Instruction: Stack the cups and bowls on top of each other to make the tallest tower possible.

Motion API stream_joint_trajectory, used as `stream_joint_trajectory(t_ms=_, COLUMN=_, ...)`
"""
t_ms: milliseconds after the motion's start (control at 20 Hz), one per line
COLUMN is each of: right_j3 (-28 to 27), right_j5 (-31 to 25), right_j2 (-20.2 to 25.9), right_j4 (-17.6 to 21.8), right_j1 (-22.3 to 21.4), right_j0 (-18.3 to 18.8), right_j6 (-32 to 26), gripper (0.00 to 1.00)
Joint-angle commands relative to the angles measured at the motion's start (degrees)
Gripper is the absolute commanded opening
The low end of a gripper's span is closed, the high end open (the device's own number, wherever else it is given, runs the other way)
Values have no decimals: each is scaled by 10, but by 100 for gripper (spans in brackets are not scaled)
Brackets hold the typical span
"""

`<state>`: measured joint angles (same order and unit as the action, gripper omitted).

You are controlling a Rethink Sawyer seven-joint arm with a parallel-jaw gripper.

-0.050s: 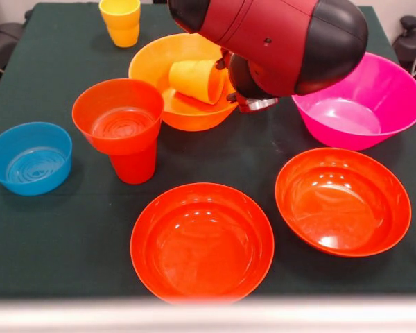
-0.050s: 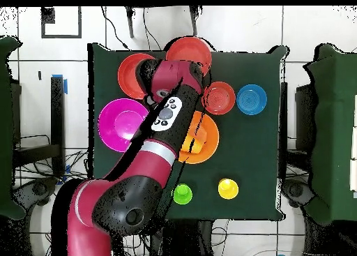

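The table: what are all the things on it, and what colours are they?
Big bowls: 2; orange at the middle back, pink at the right.
Wide bowls: 2, red-orange; one at the front middle, one at the front right.
Small bowls: 2; blue at the left, red-orange sitting on a cup.
Cups: 4; red-orange under the small bowl, orange lying in the orange bowl, yellow at the back, green seen only from overhead.
Table: 1, dark green cloth.
Robot arm: 1, red and black, over the orange bowl; its pincer is hidden.
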<state>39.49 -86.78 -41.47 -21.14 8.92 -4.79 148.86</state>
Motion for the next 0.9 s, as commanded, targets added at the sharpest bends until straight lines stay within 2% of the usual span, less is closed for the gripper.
stream_joint_trajectory(t_ms=50, right_j3=-30, right_j5=-35, right_j2=50, right_j4=-14, right_j1=38, right_j0=1, right_j6=108, gripper=100)
stream_joint_trajectory(t_ms=200, right_j3=-45, right_j5=-67, right_j2=44, right_j4=-6, right_j1=57, right_j0=8, right_j6=99, gripper=100)
stream_joint_trajectory(t_ms=550, right_j3=-62, right_j5=-93, right_j2=40, right_j4=-3, right_j1=72, right_j0=8, right_j6=88, gripper=100)
stream_joint_trajectory(t_ms=900, right_j3=-51, right_j5=-96, right_j2=35, right_j4=6, right_j1=63, right_j0=1, right_j6=76, gripper=100)
